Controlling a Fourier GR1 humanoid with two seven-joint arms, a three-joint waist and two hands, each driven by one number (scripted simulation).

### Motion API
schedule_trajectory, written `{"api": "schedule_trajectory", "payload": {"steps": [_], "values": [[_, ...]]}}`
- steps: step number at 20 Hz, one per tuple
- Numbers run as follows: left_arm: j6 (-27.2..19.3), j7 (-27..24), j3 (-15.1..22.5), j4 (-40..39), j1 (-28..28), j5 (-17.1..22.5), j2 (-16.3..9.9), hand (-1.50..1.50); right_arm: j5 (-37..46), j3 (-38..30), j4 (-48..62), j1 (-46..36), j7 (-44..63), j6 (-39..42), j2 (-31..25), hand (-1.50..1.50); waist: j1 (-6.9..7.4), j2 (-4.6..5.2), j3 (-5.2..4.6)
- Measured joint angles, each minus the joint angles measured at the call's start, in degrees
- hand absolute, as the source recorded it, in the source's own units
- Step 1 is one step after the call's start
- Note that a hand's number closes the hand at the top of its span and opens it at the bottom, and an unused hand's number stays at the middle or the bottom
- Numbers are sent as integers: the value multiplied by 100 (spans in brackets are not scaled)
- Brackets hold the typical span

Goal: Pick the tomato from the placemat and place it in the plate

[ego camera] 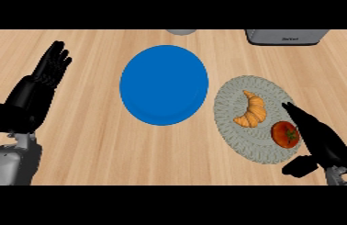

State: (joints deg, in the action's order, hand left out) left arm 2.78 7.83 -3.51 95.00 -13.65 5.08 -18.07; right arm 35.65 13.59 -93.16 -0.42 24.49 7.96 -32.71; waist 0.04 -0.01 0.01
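Tomato [285, 134] lies on your grey placemat [234, 130], at its near right edge, just beside a croissant [250, 111]. Your right hand [317, 136] sits touching the tomato's right side, fingers straight, nothing grasped. Across the wooden desk [81, 141], the blue plate [164, 85] lies left of the placemat. Your left hand [42, 79] rests released at the left edge, fingers up.
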Motion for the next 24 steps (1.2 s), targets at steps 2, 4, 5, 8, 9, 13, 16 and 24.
{"api": "schedule_trajectory", "payload": {"steps": [2, 4, 5, 8, 9, 13, 16, 24], "values": [[24, -174, -24, -131, 47, -72, 64, 0, 32, -73, 188, -7, -217, 52, 63, -150, -4, 2, 1], [57, -155, -37, -71, 82, -115, 98, 0, 182, -76, 429, -85, -294, 60, 249, -150, -1, 1, -1], [95, -139, -79, -63, 94, -103, 81, 0, 231, -125, 659, -192, -384, 63, 293, -150, 6, 3, 0], [128, -157, -145, -126, 24, -143, 124, 0, 477, -184, 1084, -311, -528, 51, 450, -150, 4, 3, -1], [144, -109, -167, -139, -26, -140, 124, 0, 535, -238, 1313, -427, -595, 32, 501, -150, 6, 4, 0], [216, -230, -262, -330, -116, -143, 139, 0, 774, -321, 1604, -460, -981, -316, 638, 150, -4, -11, -29], [251, -153, -274, -271, -111, -121, 133, 0, 1000, -403, 1822, -657, -1271, -793, 714, 150, 7, -11, -34], [227, -21, -342, -234, -154, -154, 127, 0, 1904, -429, 1270, -437, -455, -1649, 1026, 150, -86, -30, -20]]}}
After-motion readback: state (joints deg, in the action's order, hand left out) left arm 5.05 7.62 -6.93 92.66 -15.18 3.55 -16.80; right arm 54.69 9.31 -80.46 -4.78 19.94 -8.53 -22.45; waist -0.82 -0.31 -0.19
